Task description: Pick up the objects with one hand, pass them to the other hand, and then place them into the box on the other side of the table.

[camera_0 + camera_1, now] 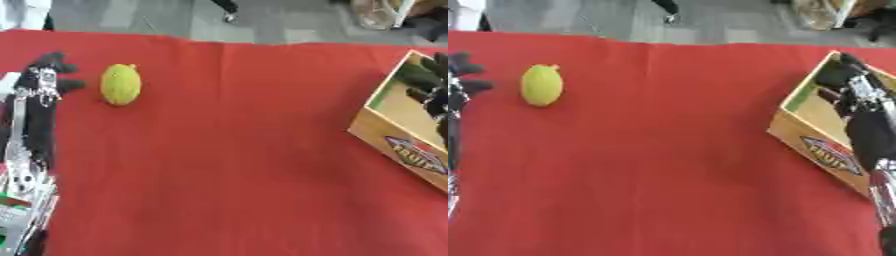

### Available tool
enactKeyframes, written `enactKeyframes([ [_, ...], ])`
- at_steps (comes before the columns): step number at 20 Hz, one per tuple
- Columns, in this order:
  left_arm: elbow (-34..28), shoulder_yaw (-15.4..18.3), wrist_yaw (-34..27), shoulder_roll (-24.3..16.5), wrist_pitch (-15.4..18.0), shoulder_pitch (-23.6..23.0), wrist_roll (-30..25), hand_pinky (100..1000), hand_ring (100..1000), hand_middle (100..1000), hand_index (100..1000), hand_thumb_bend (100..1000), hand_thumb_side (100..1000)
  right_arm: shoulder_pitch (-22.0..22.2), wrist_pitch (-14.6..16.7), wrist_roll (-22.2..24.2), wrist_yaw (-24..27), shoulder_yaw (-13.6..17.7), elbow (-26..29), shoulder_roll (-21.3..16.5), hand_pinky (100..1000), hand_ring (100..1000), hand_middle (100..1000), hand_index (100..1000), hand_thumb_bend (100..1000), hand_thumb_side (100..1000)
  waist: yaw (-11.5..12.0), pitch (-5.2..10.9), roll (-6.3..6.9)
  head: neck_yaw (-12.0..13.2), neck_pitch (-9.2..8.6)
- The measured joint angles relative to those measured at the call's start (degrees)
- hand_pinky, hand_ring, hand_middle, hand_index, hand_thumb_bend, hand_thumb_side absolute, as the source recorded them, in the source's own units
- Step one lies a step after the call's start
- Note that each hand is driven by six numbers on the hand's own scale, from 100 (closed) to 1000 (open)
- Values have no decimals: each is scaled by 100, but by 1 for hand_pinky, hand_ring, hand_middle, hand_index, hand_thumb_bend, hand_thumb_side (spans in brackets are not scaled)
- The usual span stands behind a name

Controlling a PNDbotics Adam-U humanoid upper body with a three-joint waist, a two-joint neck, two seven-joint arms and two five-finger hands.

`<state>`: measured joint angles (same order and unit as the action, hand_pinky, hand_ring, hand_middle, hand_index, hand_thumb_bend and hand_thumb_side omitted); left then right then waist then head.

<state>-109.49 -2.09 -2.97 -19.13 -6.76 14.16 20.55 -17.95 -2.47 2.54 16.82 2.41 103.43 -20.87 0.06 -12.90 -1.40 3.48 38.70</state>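
A: Left edge first. Where was the left hand [44,82]?

B: On the far-left side of the red tabletop [227,165], fingers [68,86] spread and relaxed, holding nothing. Its forearm showed at the lower-left corner.

A: And the object?

B: Yellow-green lemon-shaped fruit [121,84], lying on the cloth just beside that hand, on its right. Not touching, as far as I could see; there was a strip of red between the fingers and the fruit.

A: Long axis?

B: Ran roughly away from the robot, stem nub at the far end. So the fingers faced its long flank, not a tip.

A: Right side?

B: Cardboard box [820,145] with a fruit label, set askew at the right edge, well apart from the fruit. The right hand [859,92] was over the box's open top. Its fingers looked relaxed rather than curled, and I saw nothing in them.

A: So which hand takes it?

B: Left, clearly nearer. My read: short reach rightward, close across the narrow width, then hand over mid-table. Pickup hadn't started.
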Motion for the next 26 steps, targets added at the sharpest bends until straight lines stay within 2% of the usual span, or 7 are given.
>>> enactKeyframes([
  [15,-36,37,-23,-10,19,47,21,837,604,663,820,137,811,0,8,-16,0,2,0,-3,942,891,980,1000,100,727,-7,6,7,335,192],
  [17,-72,52,-23,-81,19,39,23,838,606,664,821,133,785,0,16,-26,0,4,0,-4,942,891,980,1000,100,727,-7,6,12,399,223],
  [21,-256,73,8,-405,-19,-116,19,842,618,673,825,103,741,0,17,-35,0,9,0,-13,942,891,980,999,100,729,-4,6,41,512,250],
  [26,-383,130,250,-1181,15,-312,-123,842,647,695,838,100,650,10,13,-39,0,14,0,-64,941,891,980,999,100,727,11,7,91,588,255],
])
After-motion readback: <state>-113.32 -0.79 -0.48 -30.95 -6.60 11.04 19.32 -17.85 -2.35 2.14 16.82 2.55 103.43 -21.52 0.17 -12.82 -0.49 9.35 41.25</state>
